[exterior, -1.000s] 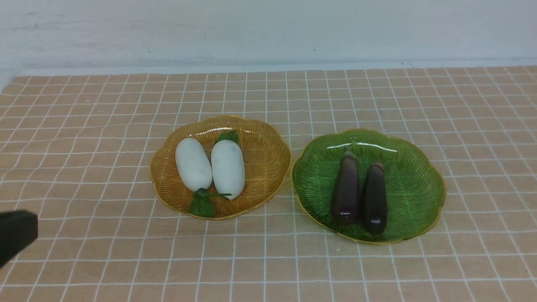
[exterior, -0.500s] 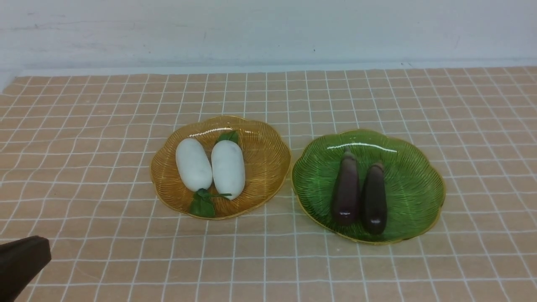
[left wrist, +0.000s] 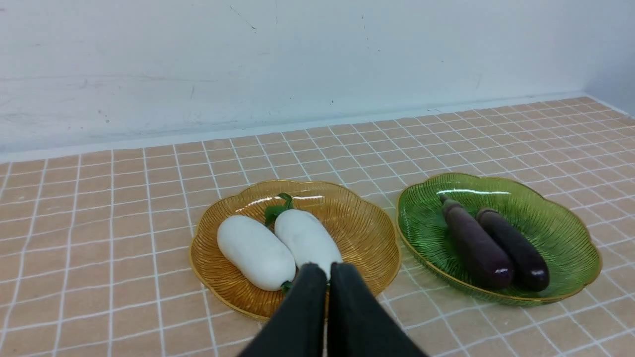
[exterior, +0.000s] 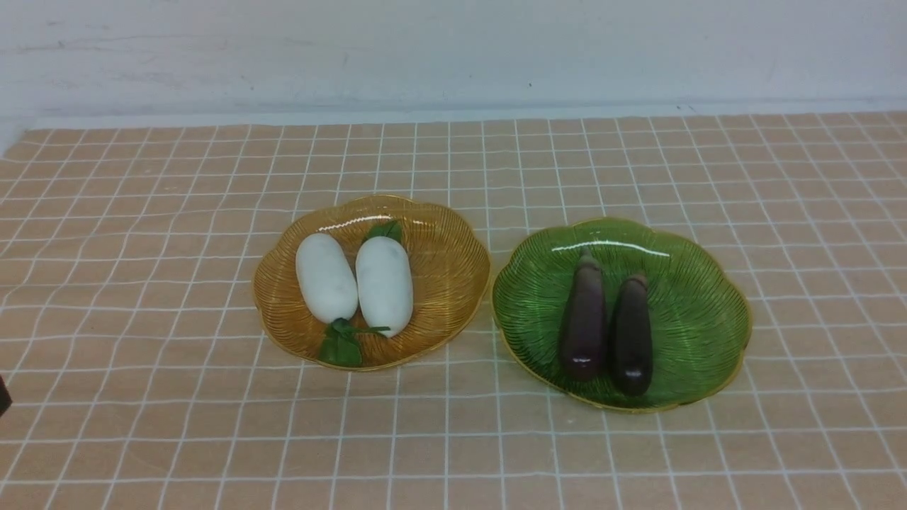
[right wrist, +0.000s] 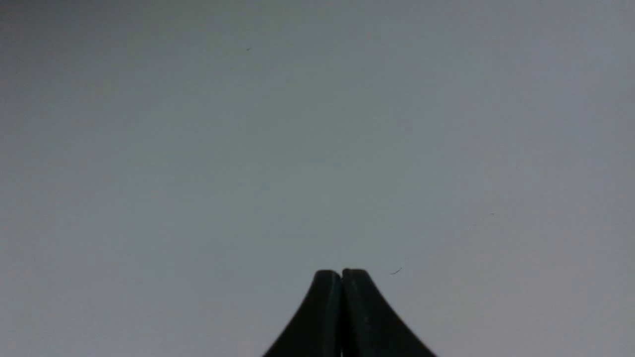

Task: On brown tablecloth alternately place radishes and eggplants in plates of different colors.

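Two white radishes (exterior: 327,278) (exterior: 385,285) lie side by side in the amber plate (exterior: 453,269) on the brown tablecloth (exterior: 142,248). Two dark eggplants (exterior: 584,319) (exterior: 632,334) lie side by side in the green plate (exterior: 701,312) to its right. In the left wrist view my left gripper (left wrist: 327,267) is shut and empty, high above the table, with the radishes (left wrist: 255,250) (left wrist: 307,240) and the eggplants (left wrist: 474,243) (left wrist: 513,248) ahead. My right gripper (right wrist: 341,272) is shut and empty, facing a blank grey surface.
A white wall (exterior: 453,49) runs along the cloth's far edge. A dark sliver of the left arm (exterior: 3,397) shows at the left border of the front view. Bare cloth lies in front of both plates and to their sides.
The left arm has drawn back toward the left border of the front view, from a dark block to a mere sliver. The plates and vegetables have not moved.
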You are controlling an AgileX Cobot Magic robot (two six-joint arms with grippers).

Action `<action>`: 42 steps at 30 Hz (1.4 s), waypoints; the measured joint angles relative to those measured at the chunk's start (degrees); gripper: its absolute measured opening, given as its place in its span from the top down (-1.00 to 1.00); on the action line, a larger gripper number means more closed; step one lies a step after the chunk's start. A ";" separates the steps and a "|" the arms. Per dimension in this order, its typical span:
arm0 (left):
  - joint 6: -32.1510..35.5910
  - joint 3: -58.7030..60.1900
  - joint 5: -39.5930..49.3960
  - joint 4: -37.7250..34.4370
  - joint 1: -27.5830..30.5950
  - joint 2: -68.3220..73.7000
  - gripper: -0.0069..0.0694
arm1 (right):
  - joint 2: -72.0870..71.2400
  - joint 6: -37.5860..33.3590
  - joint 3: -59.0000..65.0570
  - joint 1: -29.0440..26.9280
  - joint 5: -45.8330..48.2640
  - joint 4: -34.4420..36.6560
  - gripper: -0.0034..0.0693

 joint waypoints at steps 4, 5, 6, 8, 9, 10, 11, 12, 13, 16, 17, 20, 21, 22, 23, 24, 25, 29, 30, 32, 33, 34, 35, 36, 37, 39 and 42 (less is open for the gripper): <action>0.00 0.00 0.00 -0.85 0.00 0.00 0.83 | 0.00 0.00 0.00 0.00 0.00 -0.07 0.95; 0.00 0.00 0.00 -0.85 0.00 0.00 0.83 | 0.00 0.00 0.00 0.00 0.00 -0.07 0.95; 0.00 0.00 0.00 -0.85 0.00 0.00 0.83 | 0.00 0.00 0.00 0.00 0.00 -0.07 0.95; 0.00 0.00 0.00 -0.44 0.00 0.00 0.83 | 0.00 0.00 0.00 0.00 0.00 -0.07 0.95; 0.00 0.00 0.00 0.25 0.00 0.00 0.83 | 0.00 0.00 0.00 0.00 0.00 -0.07 0.95; 0.00 0.12 -0.06 1.09 0.00 0.00 0.83 | 0.00 0.00 0.00 0.00 0.00 -0.07 0.95; 0.00 0.47 -0.25 1.92 0.00 0.00 0.83 | 0.00 0.00 0.00 0.00 0.00 -0.07 0.95; 0.00 1.01 -0.46 3.01 0.00 -0.19 0.83 | 0.00 0.00 0.00 0.00 -0.02 -0.07 0.95; 0.00 2.04 -1.00 4.31 0.00 -0.51 0.83 | 0.00 0.00 0.00 0.00 -0.02 -0.07 0.95; -0.06 6.47 -3.47 6.94 1.58 -2.38 0.83 | 0.00 0.00 0.00 0.00 -0.02 -0.07 0.95; -0.10 8.67 -4.75 7.27 2.73 -3.46 0.83 | 0.00 0.00 0.00 0.00 -0.02 -0.07 0.95; -0.16 15.85 -8.93 7.58 6.79 -7.13 0.83 | 0.00 0.00 0.00 0.00 -0.02 -0.07 0.95; -0.16 18.04 -10.00 7.64 8.22 -8.45 0.83 | 0.00 0.00 0.00 0.00 -0.02 -0.07 0.95; -0.16 20.72 -11.38 7.70 9.33 -9.49 0.83 | 0.00 0.00 0.00 0.00 -0.02 -0.07 0.95; -0.16 24.26 -12.60 7.70 11.06 -11.18 0.83 | 0.00 0.00 0.00 0.00 -0.02 -0.07 0.95; -0.16 26.13 -13.31 7.75 12.09 -12.08 0.83 | 0.00 0.00 0.00 0.00 -0.02 -0.07 0.95; -0.16 28.26 -13.67 7.82 12.88 -13.08 0.83 | 0.00 0.00 0.00 0.00 -0.02 -0.07 0.95; -0.11 34.04 -13.80 8.38 13.52 -14.23 0.83 | 0.00 -0.73 0.00 0.00 -0.02 -0.07 0.95; -0.11 34.15 -12.91 8.78 13.37 -14.30 0.83 | 0.00 -0.89 0.00 0.00 -0.02 -0.07 0.95; -0.11 34.16 -12.03 9.62 12.96 -14.39 0.83 | 0.00 -1.07 0.01 0.00 -0.02 -0.07 0.95; -0.11 34.16 -12.03 9.62 12.96 -14.39 0.83 | 0.00 -1.13 0.07 0.00 -0.02 -0.07 0.95; -0.11 34.16 -12.03 9.67 12.96 -14.39 0.83 | 0.00 -1.12 0.07 0.00 -0.02 -0.07 0.95; -0.11 34.16 -12.03 9.79 12.91 -14.39 0.83 | 0.00 -1.12 0.07 0.00 -0.02 -0.07 0.95; -0.11 34.16 -12.03 9.80 12.86 -14.39 0.83 | 0.00 -1.12 0.07 0.00 -0.02 -0.07 0.95; -0.11 34.16 -12.03 9.84 12.86 -14.39 0.83 | 0.00 -1.12 0.07 0.00 -0.02 -0.07 0.95; -0.11 34.16 -12.03 9.84 12.86 -14.39 0.83 | 0.00 -1.12 0.07 0.00 -0.02 -0.07 0.95; -0.11 34.16 -12.03 9.99 12.86 -14.39 0.83 | 0.00 -1.12 0.07 0.00 -0.02 -0.07 0.95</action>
